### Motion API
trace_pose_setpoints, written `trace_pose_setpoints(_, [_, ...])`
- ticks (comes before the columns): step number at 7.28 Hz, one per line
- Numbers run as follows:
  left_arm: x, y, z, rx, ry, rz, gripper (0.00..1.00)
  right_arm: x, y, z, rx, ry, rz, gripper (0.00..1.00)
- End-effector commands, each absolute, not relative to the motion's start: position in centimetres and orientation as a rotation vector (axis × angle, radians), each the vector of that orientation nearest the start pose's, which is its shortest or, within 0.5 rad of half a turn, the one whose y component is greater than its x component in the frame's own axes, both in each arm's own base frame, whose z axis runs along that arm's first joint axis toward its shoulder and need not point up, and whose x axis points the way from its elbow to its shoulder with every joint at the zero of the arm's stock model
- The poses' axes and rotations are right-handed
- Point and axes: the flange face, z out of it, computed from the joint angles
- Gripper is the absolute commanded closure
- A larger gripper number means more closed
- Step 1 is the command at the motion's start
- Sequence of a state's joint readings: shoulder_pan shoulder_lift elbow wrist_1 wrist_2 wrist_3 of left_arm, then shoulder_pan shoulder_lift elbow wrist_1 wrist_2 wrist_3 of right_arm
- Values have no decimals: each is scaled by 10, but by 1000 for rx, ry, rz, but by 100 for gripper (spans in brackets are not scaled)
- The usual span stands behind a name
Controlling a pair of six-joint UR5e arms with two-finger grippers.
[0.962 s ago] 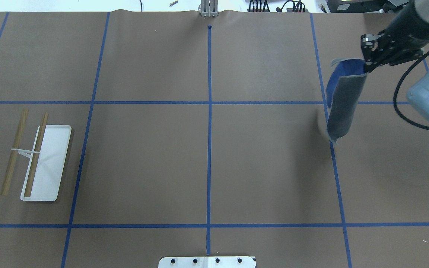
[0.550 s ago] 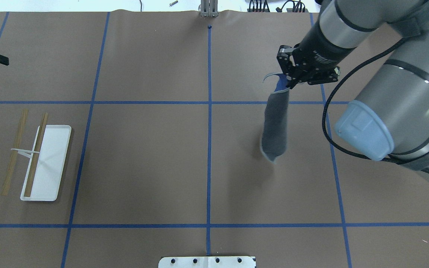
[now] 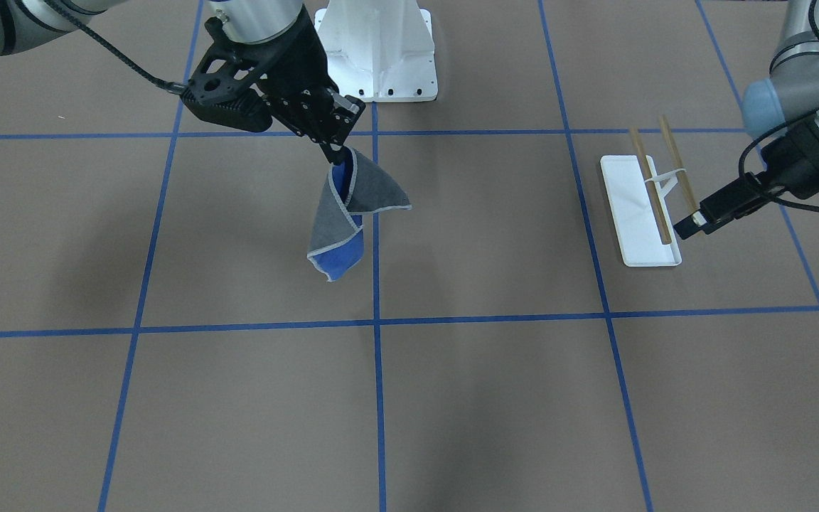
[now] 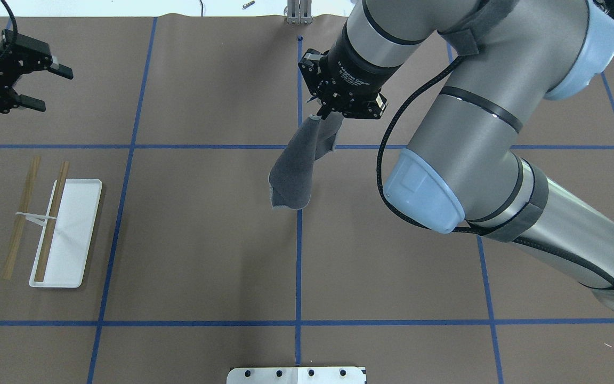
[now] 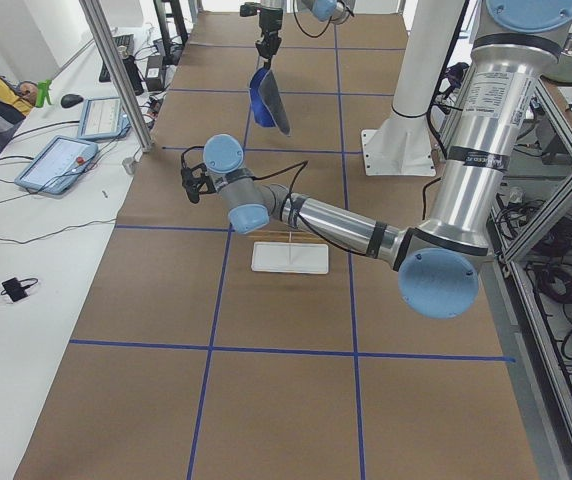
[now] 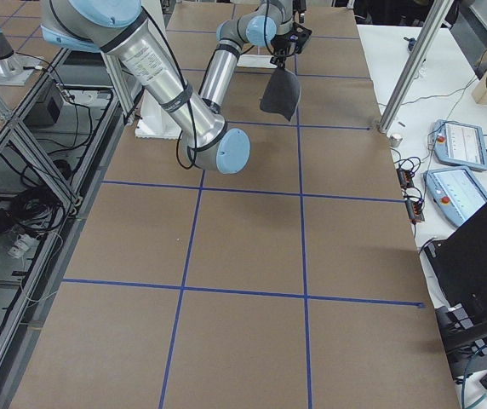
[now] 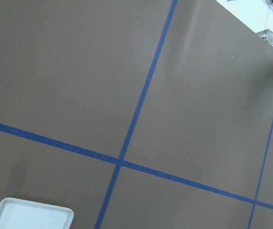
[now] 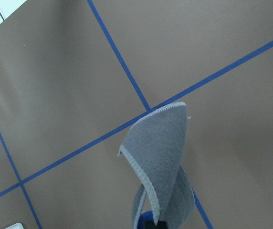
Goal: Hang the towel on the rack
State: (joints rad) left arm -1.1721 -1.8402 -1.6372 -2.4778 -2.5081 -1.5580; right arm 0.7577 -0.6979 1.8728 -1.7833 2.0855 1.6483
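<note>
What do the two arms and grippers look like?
The right arm and left arm are silver-grey tubes with pale blue joint caps, black cables alongside. The left gripper and right gripper are black, two-fingered; white lettering marks the right wrist.

Bright, even light, soft faint shadows, sharp focus

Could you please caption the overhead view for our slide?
Right pincer holds the towel dangling over the table; the rack stands bare at left, left pincer open beyond it.
</note>
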Motion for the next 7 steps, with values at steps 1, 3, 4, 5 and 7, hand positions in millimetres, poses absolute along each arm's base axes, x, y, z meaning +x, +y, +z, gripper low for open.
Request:
trace_pose_setpoints(1, [229,-519,313,34,1471,-387,2,-409,-487,16,-127,-1098,536,100])
trace_pose_setpoints(3, [293,-504,265,-285,1541,-618,2,-427,-493,5,-107,-1138,582,100])
trace_pose_setpoints(4, [303,-498,253,-404,1542,-698,2,-433,-499,-10,-113,-1140,604,100])
trace_pose_setpoints(5, [309,-497,246,-524,1530,-797,3,-433,-501,-15,-104,-1142,629,100])
trace_pose_setpoints(7, [312,-496,240,-694,1499,-947,4,-432,-501,-22,-92,-1161,648,100])
